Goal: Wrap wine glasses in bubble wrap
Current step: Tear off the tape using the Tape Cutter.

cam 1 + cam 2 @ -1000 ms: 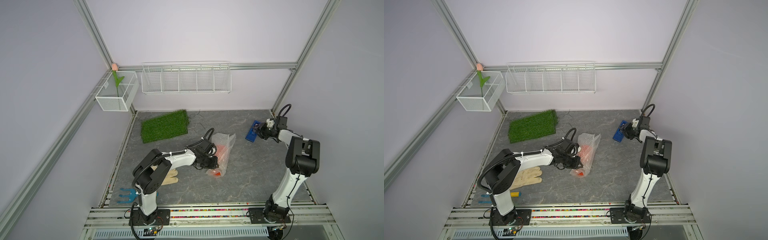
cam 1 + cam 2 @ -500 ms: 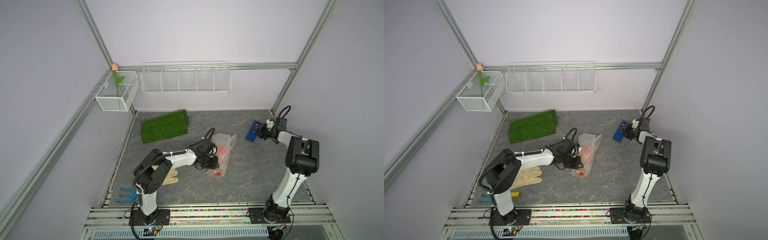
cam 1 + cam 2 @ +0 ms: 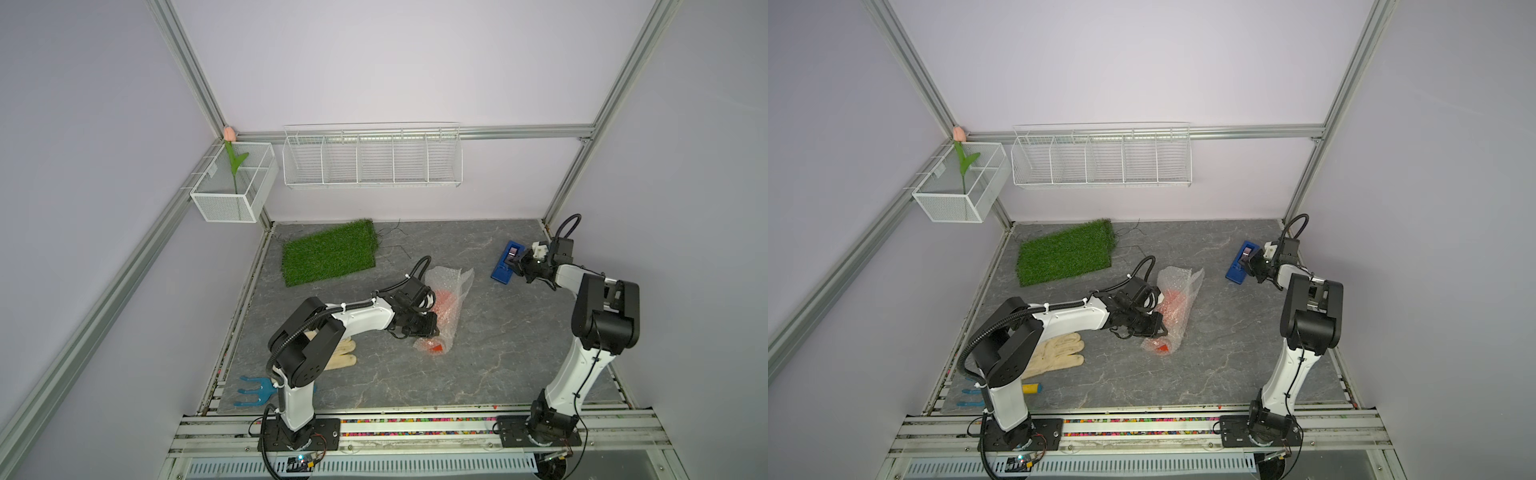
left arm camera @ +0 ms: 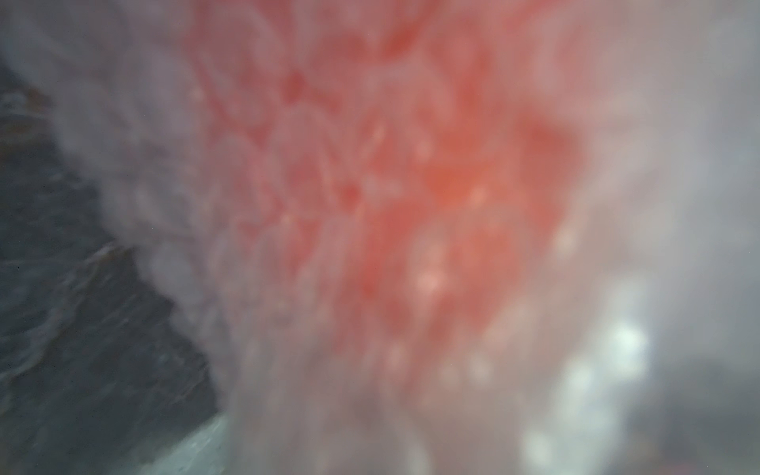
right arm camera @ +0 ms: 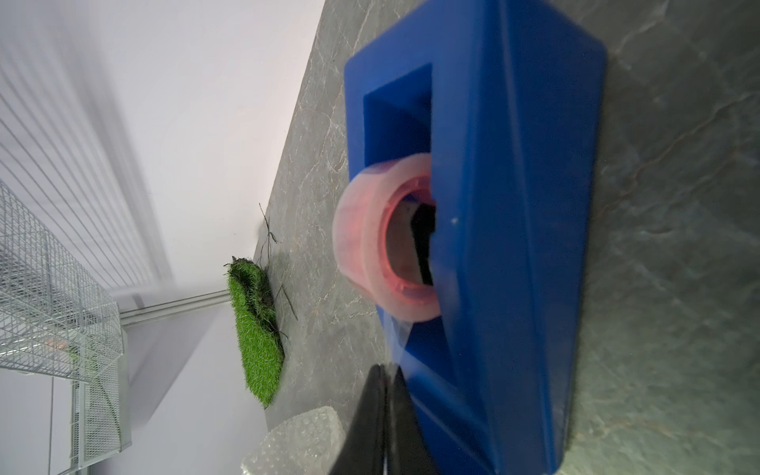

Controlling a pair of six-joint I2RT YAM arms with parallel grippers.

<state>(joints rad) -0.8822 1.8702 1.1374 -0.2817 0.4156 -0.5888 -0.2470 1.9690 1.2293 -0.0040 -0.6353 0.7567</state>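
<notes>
Goblet [image 3: 444, 301] lies flat inside bubble wrap [image 3: 455, 277], front-to-back.

Left end effector [image 3: 431, 327] lies against the bubble wrap [image 3: 454, 277] round the goblet [image 3: 434, 348]; right end effector [image 3: 516, 266] reaches the blue dispenser [image 3: 502, 272].

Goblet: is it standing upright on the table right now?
No, in a top view the goblet lies on its side, rolled inside the bubble wrap.
</notes>
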